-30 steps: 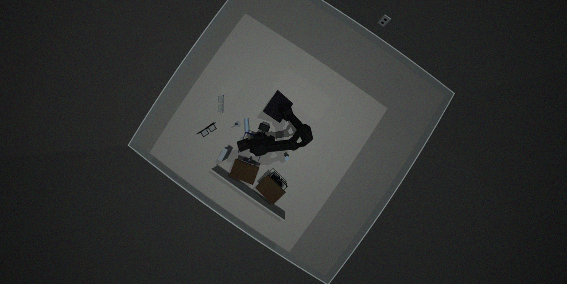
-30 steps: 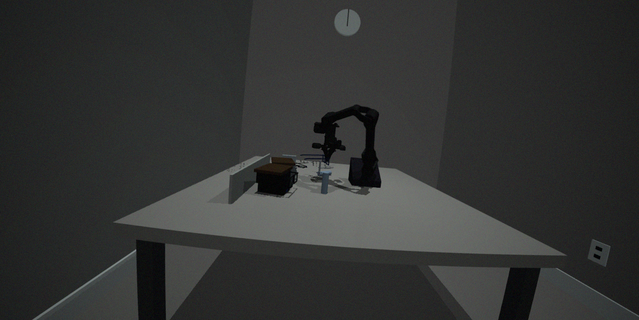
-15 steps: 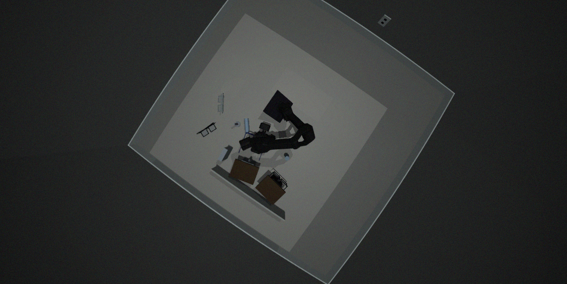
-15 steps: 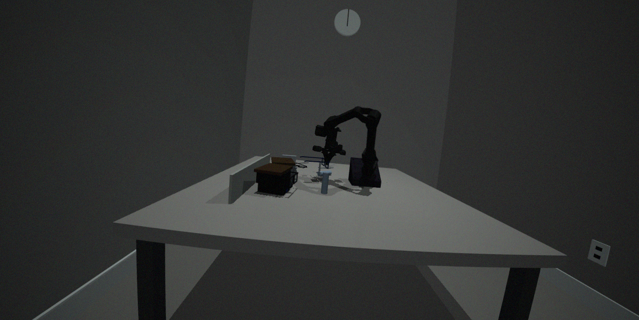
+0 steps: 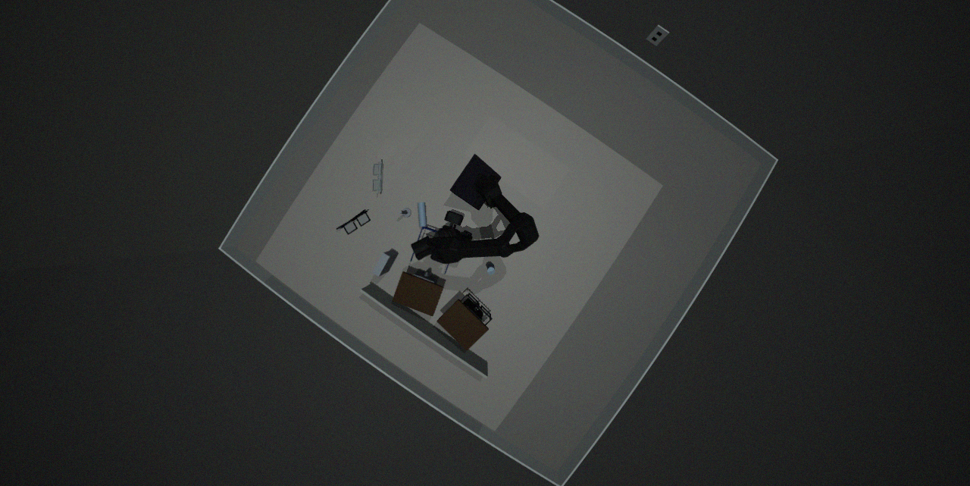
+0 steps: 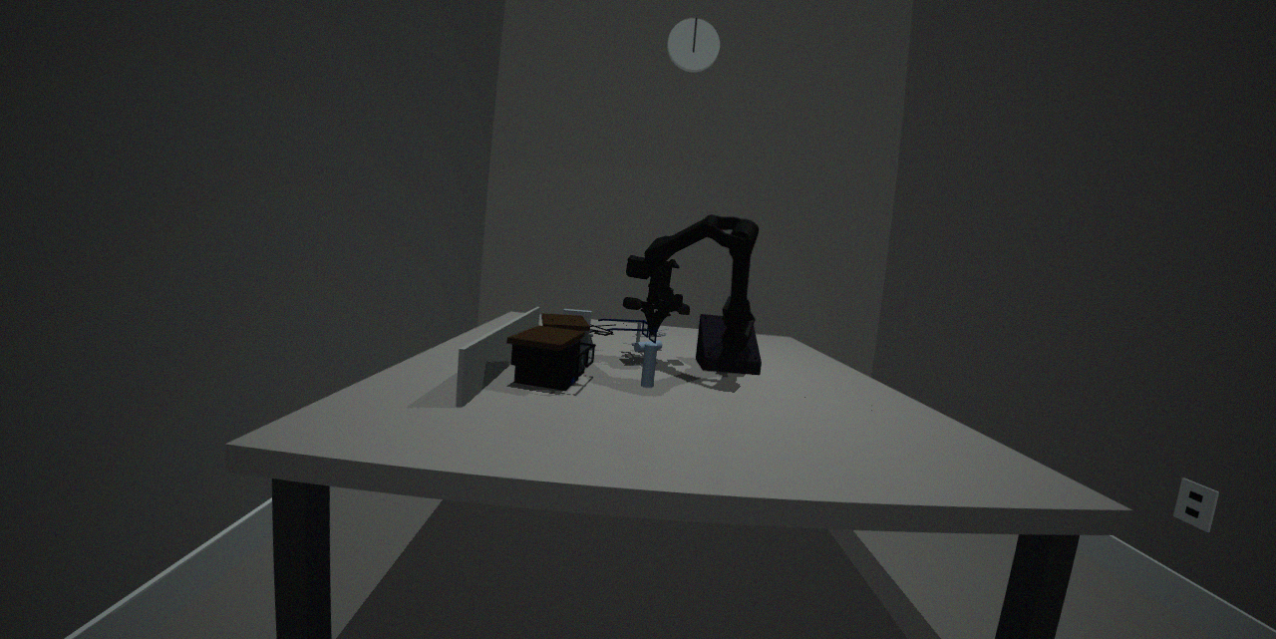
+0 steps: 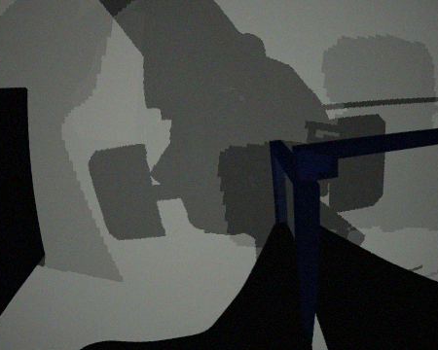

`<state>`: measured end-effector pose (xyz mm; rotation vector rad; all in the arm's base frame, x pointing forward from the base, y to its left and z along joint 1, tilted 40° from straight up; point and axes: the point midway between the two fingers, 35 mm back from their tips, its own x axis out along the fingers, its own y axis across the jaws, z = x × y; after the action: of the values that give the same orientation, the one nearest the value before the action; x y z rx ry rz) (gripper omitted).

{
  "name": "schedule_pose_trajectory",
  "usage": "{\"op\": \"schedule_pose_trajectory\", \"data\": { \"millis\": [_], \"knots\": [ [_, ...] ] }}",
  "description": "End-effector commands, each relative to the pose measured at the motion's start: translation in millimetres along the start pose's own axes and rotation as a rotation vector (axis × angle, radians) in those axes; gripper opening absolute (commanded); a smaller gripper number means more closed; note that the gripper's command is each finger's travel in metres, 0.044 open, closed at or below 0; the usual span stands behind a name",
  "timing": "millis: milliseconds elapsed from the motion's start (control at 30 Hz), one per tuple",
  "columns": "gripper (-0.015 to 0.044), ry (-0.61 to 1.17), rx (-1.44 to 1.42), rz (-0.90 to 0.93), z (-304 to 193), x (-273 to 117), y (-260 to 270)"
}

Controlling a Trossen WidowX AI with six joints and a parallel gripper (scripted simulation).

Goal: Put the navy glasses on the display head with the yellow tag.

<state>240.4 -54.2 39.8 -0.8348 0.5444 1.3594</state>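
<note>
My gripper (image 6: 653,339) (image 7: 291,232) is shut on the navy glasses (image 7: 308,209) (image 6: 624,320), near a front corner. They hang above the table, temples extended toward the heads' side. From above, the arm covers most of them. One display head (image 5: 418,293) with a brown flat top stands nearest the gripper. The other display head (image 5: 463,324) (image 6: 545,360) has a brown top too, with dark frames (image 5: 485,314) (image 6: 588,355) at its face. No yellow tag is discernible in these dim views. The wrist view shows neither head.
An upright panel (image 5: 426,332) (image 6: 490,353) stands behind the heads. A blue post (image 5: 490,268) (image 6: 648,367) stands nearby; another blue cylinder (image 5: 421,211) is beside the gripper. Black glasses (image 5: 355,221), pale glasses (image 5: 377,177), a small stand (image 5: 405,212) and a pale block (image 5: 381,264) are leftward.
</note>
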Motion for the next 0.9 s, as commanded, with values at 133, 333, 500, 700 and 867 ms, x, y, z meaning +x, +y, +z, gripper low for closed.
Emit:
{"op": "schedule_pose_trajectory", "data": {
  "millis": [133,333,500,700,867],
  "knots": [
    [0.0000,-0.004,0.005,-0.014,0.3,10.6,0.6],
    [0.0000,-0.004,0.005,-0.014,0.5,13.9,0.1],
    [0.0000,-0.004,0.005,-0.014,0.5,14.3,-4.9],
    [0.0000,-0.004,0.005,-0.014,0.7,15.0,-13.2],
    [0.0000,-0.005,0.005,-0.015,0.8,15.4,-20.1]
  ]
}}
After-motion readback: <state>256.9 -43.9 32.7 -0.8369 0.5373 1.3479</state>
